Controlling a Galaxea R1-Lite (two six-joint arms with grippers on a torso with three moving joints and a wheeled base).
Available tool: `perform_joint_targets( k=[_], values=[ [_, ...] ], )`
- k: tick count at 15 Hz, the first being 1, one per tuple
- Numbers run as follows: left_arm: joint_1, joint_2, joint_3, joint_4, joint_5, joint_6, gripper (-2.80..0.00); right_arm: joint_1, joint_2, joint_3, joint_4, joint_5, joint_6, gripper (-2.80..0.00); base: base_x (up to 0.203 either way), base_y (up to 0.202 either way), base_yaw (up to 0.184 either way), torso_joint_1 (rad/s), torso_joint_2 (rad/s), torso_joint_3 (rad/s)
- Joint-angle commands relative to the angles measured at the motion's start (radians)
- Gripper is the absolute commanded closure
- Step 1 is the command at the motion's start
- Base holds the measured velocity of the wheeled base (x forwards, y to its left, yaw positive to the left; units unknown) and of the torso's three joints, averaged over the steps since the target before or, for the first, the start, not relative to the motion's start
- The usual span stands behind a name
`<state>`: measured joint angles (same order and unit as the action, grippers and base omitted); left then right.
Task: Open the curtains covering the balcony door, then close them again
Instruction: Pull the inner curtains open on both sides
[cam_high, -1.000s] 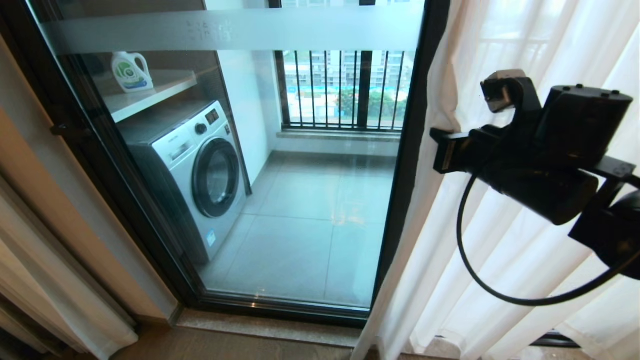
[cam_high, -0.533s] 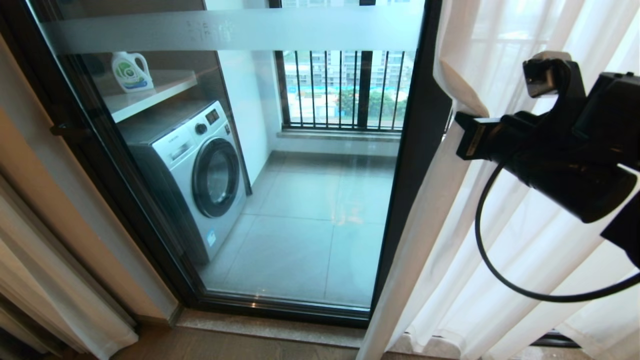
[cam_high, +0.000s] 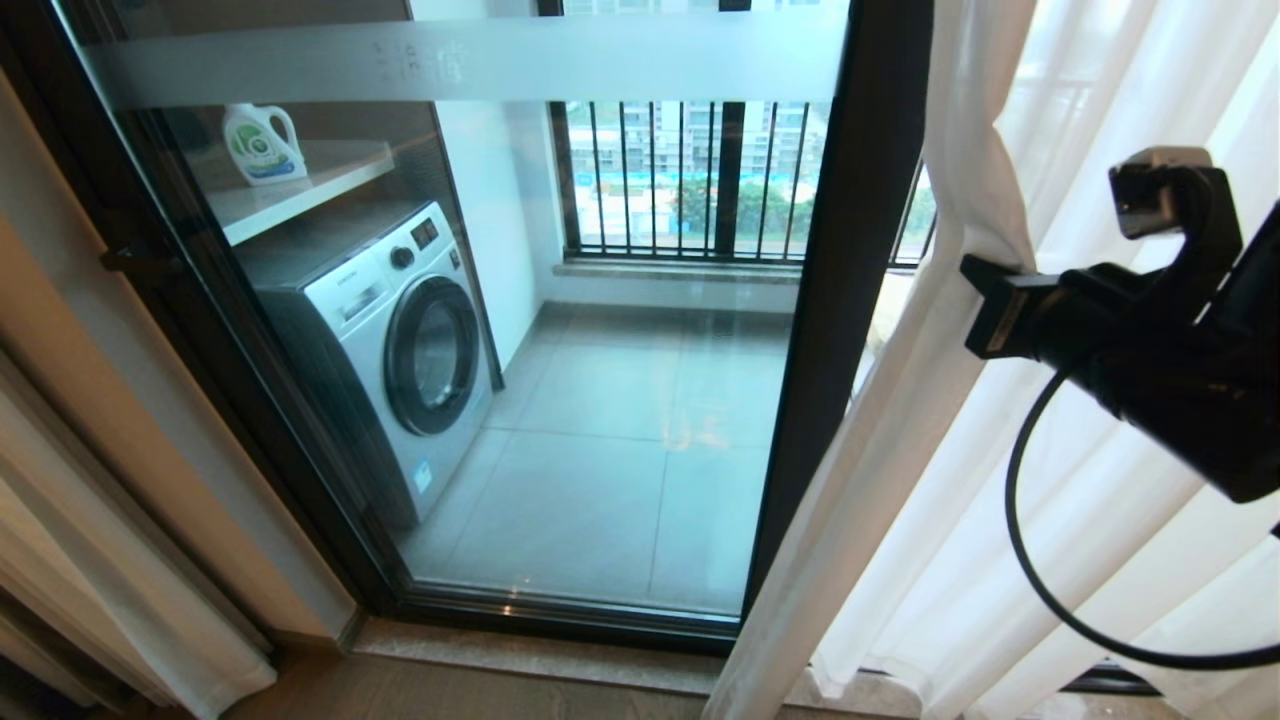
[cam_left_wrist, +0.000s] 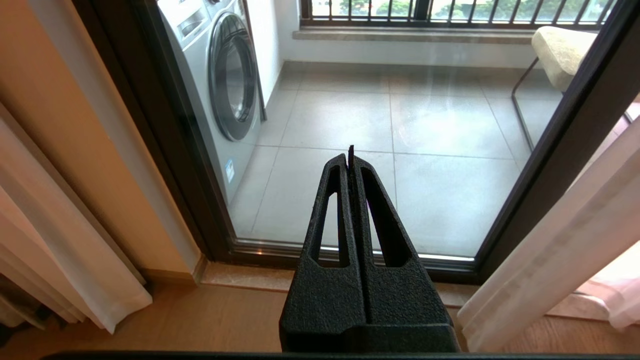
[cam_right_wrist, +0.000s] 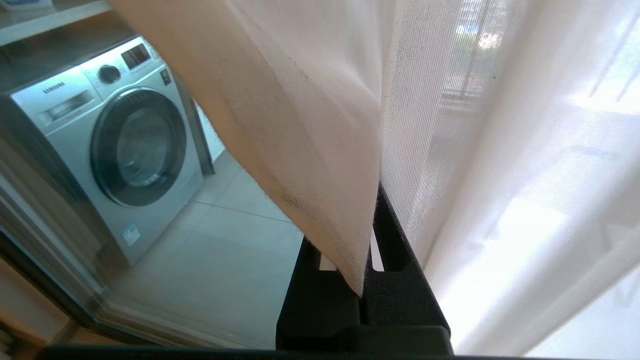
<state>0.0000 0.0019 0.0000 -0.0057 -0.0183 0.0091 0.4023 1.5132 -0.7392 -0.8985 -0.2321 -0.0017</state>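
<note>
Right gripper (cam_right_wrist: 361, 280) clenched on a fold of the sheer white pleated curtains (cam_high: 1000, 520); its fingertips are buried in the fabric. Curtains bunched at the right, over the right side of the black-framed glass balcony door (cam_high: 840, 300). Frosted band lettering too faint to read. Silver front-loading washing machine (cam_high: 400, 340): badge reads roughly "SAMSUNG". White detergent bottle (cam_high: 260, 143), label unreadable. Left gripper (cam_left_wrist: 350, 165) pressed closed, empty, low before the glass.
</note>
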Motion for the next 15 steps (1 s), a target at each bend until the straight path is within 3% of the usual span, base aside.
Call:
perform_joint_targets(
  k=[1, 9, 15],
  values=[
    [0.0, 0.0, 0.0, 0.0, 0.0, 0.0, 0.0, -0.03, -0.055, 0.042, -0.005, -0.001, -0.03, 0.0, 0.0, 0.0, 0.0, 0.0, 0.0, 0.0],
    [0.0, 0.0, 0.0, 0.0, 0.0, 0.001, 0.0, -0.115, -0.214, 0.238, -0.007, -0.001, -0.061, 0.0, 0.0, 0.0, 0.0, 0.0, 0.0, 0.0],
    [-0.001, 0.0, 0.0, 0.0, 0.0, 0.001, 0.0, -0.152, -0.197, 0.238, -0.092, 0.0, -0.055, 0.0, 0.0, 0.0, 0.0, 0.0, 0.0, 0.0]
  ],
)
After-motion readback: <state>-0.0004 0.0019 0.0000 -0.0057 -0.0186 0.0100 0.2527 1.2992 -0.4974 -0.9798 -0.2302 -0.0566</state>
